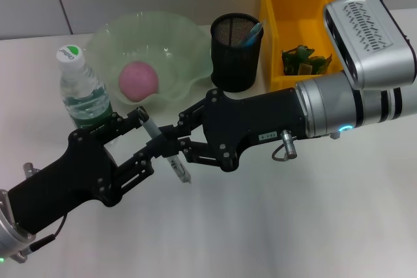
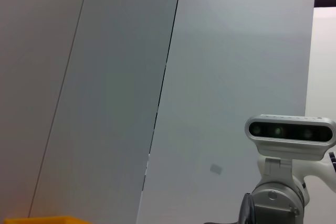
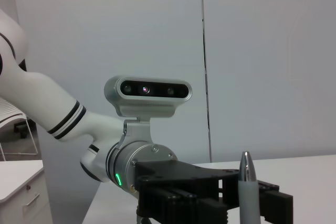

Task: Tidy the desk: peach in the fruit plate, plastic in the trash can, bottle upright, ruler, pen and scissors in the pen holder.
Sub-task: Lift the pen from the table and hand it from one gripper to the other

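A grey pen (image 1: 163, 146) hangs slanted above the middle of the white desk (image 1: 293, 226). My right gripper (image 1: 167, 142) reaches in from the right and is shut on the pen's middle. My left gripper (image 1: 147, 137) comes from the lower left, its fingers spread open around the same pen. In the right wrist view the pen's tip (image 3: 247, 182) stands before the left gripper (image 3: 210, 192). The pink peach (image 1: 138, 81) lies in the green fruit plate (image 1: 111, 30). The bottle (image 1: 81, 89) stands upright. The black mesh pen holder (image 1: 236, 50) holds a blue item (image 1: 253, 32).
A yellow bin (image 1: 273, 30) at the back right holds green plastic (image 1: 301, 60). The bottle stands just behind the left gripper. The left wrist view shows only wall panels, the right arm's wrist camera (image 2: 290, 132) and a corner of the yellow bin (image 2: 42, 220).
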Tool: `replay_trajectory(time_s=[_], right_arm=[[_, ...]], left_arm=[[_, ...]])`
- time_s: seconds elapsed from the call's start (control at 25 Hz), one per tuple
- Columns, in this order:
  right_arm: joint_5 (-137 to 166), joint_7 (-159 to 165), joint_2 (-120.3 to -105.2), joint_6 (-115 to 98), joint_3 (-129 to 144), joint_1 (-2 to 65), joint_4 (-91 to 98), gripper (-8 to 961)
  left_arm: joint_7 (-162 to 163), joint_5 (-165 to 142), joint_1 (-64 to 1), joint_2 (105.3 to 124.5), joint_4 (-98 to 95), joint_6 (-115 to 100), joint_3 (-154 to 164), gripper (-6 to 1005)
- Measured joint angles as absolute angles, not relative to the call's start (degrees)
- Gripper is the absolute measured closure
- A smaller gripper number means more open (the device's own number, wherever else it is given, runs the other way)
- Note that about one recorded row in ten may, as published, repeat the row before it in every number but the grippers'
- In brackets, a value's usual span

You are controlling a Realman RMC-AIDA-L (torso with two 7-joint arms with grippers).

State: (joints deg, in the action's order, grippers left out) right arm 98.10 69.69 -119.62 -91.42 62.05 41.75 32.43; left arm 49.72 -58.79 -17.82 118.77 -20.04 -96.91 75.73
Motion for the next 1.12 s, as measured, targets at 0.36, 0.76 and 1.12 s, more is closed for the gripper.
replay_trajectory(time_s=[0.36, 0.76, 1.12], right_arm=[[98.3, 69.7, -119.62, -90.8, 62.0, 41.8, 32.4, 828], [98.4, 69.7, -119.52, -90.5, 62.1, 42.2, 31.6, 827], [98.2, 69.7, -119.44, -90.0, 62.6, 42.6, 31.6, 826]], left_arm=[[49.7, -58.8, -18.0, 118.74, -20.0, -96.7, 75.8, 584], [49.7, -58.8, -18.3, 118.74, -20.0, -96.1, 75.7, 605], [49.7, -58.8, -18.4, 118.74, -20.0, -95.9, 75.7, 627]])
